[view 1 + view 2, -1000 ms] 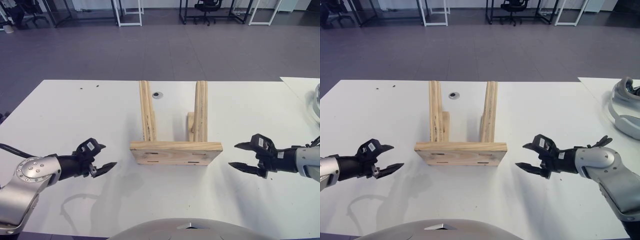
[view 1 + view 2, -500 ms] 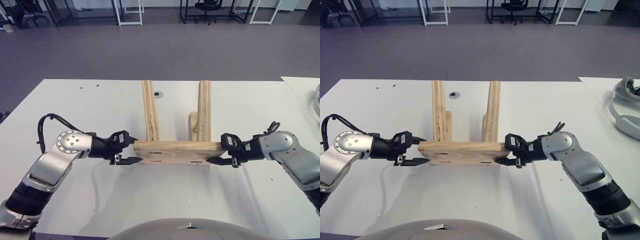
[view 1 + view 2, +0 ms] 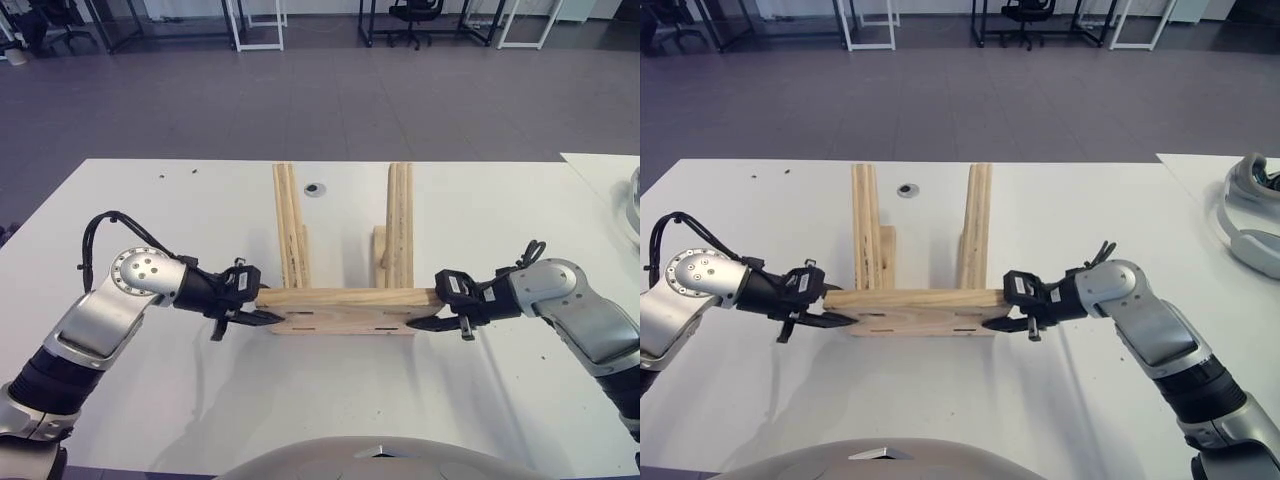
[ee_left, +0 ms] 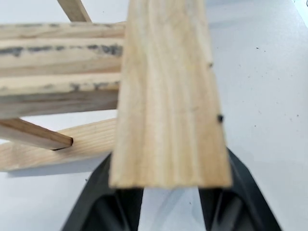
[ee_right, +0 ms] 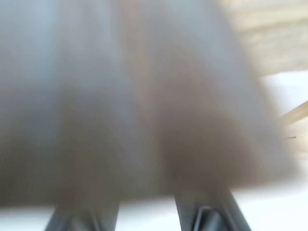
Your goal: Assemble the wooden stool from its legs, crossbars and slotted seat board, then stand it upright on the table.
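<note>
The wooden stool lies on its side on the white table (image 3: 150, 230). Its slotted seat board (image 3: 345, 310) faces me and its two leg pairs (image 3: 290, 225) (image 3: 398, 225) point away. My left gripper (image 3: 252, 308) is at the board's left end, with one finger above and one below the edge, shut on it. My right gripper (image 3: 432, 311) holds the right end the same way. In the left wrist view the board's end (image 4: 168, 96) sits between the black fingers (image 4: 115, 204). The right wrist view has the blurred board (image 5: 144, 96) close up over dark fingers (image 5: 204, 214).
A small dark round mark (image 3: 317, 188) sits on the table between the far ends of the legs. A white-grey headset-like object (image 3: 1250, 220) lies at the table's right edge. Bare table surface stretches to both sides and in front of the stool.
Both grippers came in from the sides, where they stood open, and closed on the seat board's ends. The stool has since shifted slightly left and the seat's tilt has hardly changed.
</note>
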`<state>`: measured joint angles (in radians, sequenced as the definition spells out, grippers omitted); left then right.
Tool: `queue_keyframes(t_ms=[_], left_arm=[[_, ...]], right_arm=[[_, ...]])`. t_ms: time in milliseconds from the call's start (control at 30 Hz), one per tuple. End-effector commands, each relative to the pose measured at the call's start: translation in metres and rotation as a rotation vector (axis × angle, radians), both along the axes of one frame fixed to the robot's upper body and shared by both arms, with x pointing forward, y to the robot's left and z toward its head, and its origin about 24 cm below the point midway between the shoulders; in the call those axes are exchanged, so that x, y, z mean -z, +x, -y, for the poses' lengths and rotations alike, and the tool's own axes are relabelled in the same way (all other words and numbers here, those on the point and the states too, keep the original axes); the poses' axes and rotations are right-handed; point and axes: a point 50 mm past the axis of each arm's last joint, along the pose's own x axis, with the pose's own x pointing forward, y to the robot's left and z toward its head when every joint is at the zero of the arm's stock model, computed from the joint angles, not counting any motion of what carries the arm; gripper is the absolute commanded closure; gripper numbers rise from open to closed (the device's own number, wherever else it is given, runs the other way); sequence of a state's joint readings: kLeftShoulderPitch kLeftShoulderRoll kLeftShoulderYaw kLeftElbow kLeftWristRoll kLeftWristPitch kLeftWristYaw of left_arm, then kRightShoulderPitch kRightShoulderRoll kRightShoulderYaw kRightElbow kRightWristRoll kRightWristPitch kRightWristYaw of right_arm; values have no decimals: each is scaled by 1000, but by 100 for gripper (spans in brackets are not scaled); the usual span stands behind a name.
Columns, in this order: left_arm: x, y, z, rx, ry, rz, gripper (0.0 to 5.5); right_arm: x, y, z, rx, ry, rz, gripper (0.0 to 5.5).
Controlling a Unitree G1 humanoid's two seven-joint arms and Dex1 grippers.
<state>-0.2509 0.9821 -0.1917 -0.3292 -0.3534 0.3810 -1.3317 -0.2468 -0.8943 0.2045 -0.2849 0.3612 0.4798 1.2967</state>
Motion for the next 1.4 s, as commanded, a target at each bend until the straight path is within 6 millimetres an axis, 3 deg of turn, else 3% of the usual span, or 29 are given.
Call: queue_keyframes(t_ms=[33,133,200,267,367,467,567,700,733,800,900,1133,1233,1367,1400], left_arm=[[-94,1,4,130,-169,-193,419],[-191,-2,6,158,-363,-484,419],[-224,3,8,144,-456,-643,419],[-232,15,7,139,-534,-778,419],[-210,20,0,158,-576,-1015,419],[-181,22,-2,176,-605,-1249,419],[-149,16,-6,139,-582,-1396,419],[-96,22,-13,-79,-560,-1450,419],[-82,22,-15,-151,-548,-1432,419],[-58,26,-23,-311,-540,-1362,365],[-40,37,-30,-487,-580,-1258,317],[-45,42,-47,-622,-676,-1139,206],[-45,42,-72,-742,-766,-1078,154],[-43,35,-110,-913,-839,-870,94],[-28,41,-122,-1042,-817,-674,70]], right_arm=[[-114,4,-4,-207,209,-147,415],[-211,-17,-14,-355,292,-470,417],[-240,-23,-23,-423,313,-633,417],[-246,-20,-22,-443,359,-760,417],[-219,-5,-16,-392,413,-1003,417],[-198,4,-26,-428,439,-1242,417],[-156,9,-33,-386,423,-1436,417],[-103,25,-32,-206,489,-1539,417],[-89,27,-28,-127,501,-1541,380],[-71,30,-16,9,526,-1548,334],[-60,28,-1,141,532,-1517,278],[-63,24,36,335,657,-1331,152],[-50,15,49,438,690,-1222,92],[-28,20,76,743,780,-792,23],[-10,34,90,948,764,-539,11]])
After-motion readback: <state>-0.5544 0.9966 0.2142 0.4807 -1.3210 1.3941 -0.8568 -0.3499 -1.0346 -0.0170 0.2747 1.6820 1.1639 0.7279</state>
